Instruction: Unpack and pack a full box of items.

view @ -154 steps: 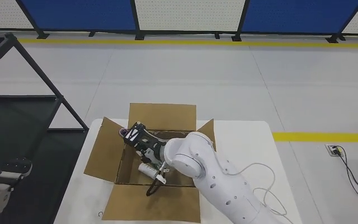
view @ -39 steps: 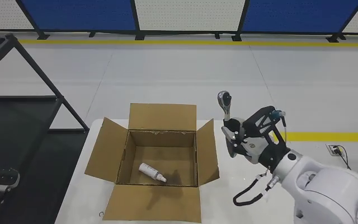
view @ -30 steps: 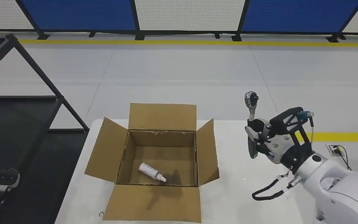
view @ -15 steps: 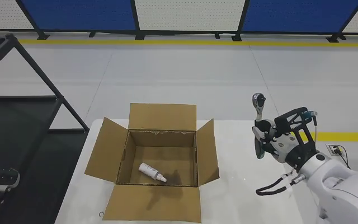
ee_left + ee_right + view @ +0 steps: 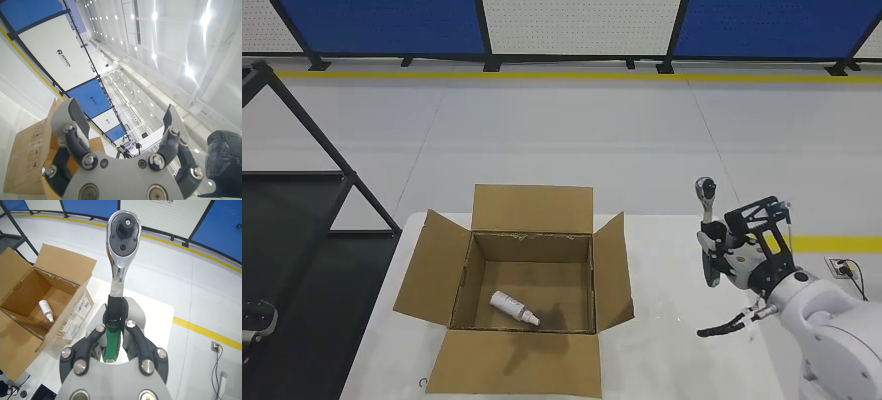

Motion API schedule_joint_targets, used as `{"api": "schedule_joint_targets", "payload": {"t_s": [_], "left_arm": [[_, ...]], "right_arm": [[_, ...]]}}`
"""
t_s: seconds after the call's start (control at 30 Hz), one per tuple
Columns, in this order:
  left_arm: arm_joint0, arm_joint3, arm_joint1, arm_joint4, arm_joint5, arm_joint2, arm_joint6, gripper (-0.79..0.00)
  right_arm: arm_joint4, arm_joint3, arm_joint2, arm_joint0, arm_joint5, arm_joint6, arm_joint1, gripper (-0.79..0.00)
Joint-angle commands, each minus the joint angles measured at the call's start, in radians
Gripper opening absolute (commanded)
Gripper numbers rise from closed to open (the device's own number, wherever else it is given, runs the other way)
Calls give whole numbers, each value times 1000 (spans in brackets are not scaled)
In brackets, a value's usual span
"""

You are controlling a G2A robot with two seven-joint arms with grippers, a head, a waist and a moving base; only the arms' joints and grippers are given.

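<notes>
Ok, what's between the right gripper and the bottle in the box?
Bare tabletop, then the box's raised side flap, seen in the top view.

Bright, even lighting from ceiling lamps [image 5: 189, 72] — several flare into streaks. Inside the box [image 5: 532, 248] the floor is dimmer than the flaps; well apart from the box, the ratchet [image 5: 123, 236] head glints.

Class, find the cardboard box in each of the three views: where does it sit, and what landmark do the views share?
Top view: box on the table, flaps open, apart from the ratchet.
Left wrist view: box beside a finger of the open left gripper.
Right wrist view: box beside the held ratchet, bottle inside.
Shared landmark: blue panels behind the yellow floor line.
</notes>
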Motion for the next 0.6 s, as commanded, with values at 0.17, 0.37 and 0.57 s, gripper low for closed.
{"api": "schedule_joint_targets", "payload": {"t_s": [0.17, 0.37, 0.57], "left_arm": [[0, 0, 0, 0, 0, 0, 0, 0], [0, 0, 0, 0, 0, 0, 0, 0], [0, 0, 0, 0, 0, 0, 0, 0]], "right_arm": [[24, 7, 38, -27, 27, 47, 13, -785], [24, 7, 38, -27, 27, 47, 13, -785], [24, 7, 38, -27, 27, 47, 13, -785]]}}
